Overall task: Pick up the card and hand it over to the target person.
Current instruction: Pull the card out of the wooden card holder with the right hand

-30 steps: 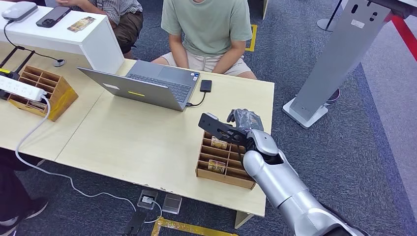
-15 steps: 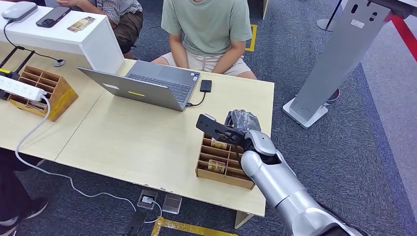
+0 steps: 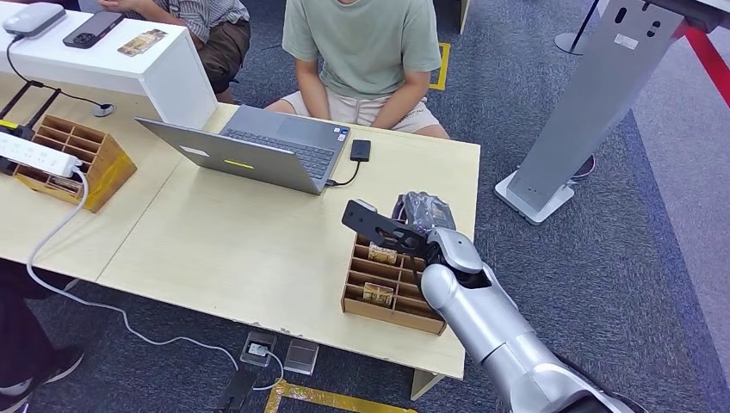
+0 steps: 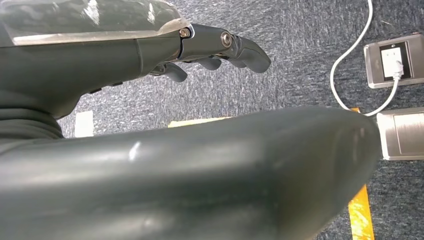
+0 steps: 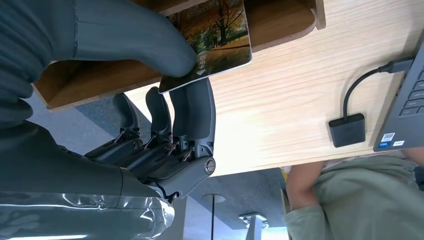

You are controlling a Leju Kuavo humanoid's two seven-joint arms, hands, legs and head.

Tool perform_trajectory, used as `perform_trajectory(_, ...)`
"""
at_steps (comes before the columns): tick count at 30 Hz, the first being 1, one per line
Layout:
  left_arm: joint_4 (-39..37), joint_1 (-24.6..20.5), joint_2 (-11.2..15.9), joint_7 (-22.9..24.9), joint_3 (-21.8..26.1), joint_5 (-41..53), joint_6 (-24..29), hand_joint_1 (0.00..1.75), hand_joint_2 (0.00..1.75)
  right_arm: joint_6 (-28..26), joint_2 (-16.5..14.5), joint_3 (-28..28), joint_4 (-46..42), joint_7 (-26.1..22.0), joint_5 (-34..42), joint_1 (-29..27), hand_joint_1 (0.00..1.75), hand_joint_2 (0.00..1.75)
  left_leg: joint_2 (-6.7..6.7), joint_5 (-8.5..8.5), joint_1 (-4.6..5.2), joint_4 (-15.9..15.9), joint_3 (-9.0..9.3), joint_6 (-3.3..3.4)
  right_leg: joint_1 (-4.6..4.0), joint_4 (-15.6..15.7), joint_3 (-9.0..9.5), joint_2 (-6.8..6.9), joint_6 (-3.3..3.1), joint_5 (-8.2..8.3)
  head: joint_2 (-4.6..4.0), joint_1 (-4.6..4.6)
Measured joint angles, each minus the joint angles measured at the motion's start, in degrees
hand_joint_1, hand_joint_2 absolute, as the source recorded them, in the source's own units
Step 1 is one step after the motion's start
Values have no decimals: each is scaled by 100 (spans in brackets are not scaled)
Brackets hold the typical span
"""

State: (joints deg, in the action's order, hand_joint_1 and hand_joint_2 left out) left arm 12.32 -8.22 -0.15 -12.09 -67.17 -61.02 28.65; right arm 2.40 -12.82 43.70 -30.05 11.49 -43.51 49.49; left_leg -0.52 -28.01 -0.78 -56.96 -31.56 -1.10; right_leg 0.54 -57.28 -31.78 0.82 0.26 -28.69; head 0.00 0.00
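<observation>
Card pinched at the wooden organiser, handover still to come.

Head view: the right hand (image 3: 426, 215) sits over the far end of the wooden organiser (image 3: 387, 292), across the table from the person in green (image 3: 361, 52).
Left wrist view: the left hand (image 4: 210, 50) hangs empty above the carpet, fingers loosely apart.
Right wrist view: thumb and fingers (image 5: 197, 115) pinch the card (image 5: 215, 37), a glossy autumn-tree print, at the organiser's edge; lifting and passing remain.

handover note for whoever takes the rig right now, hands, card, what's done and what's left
Right hand: pinches the card between thumb and fingers, at the far end of the wooden organizer.
Left hand: holds nothing, hangs over the carpet.
Done: card gripped.
Left: lift it clear and pass it to the person in the green shirt, seated behind the laptop.
</observation>
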Motion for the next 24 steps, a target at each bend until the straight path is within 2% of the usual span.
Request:
perform_trajectory(12, -2, 10, 3, -16, 72, -31, -24, 0, 0, -208, 224, -263, -847, -146, 3, 31, 134, 175, 2, -1, 0, -8, -10, 1, 0, -6, -9, 3, 1, -1, 0, 0)
perform_trajectory(24, 3, 19, -2, -22, 170, -87, 23, 0, 0, -153, 716, -466, -2874, -153, 182, -359, 134, 175, 14, -1, -2, -11, -13, 1, -2, -6, -7, 17, 2, -4, 0, 0)
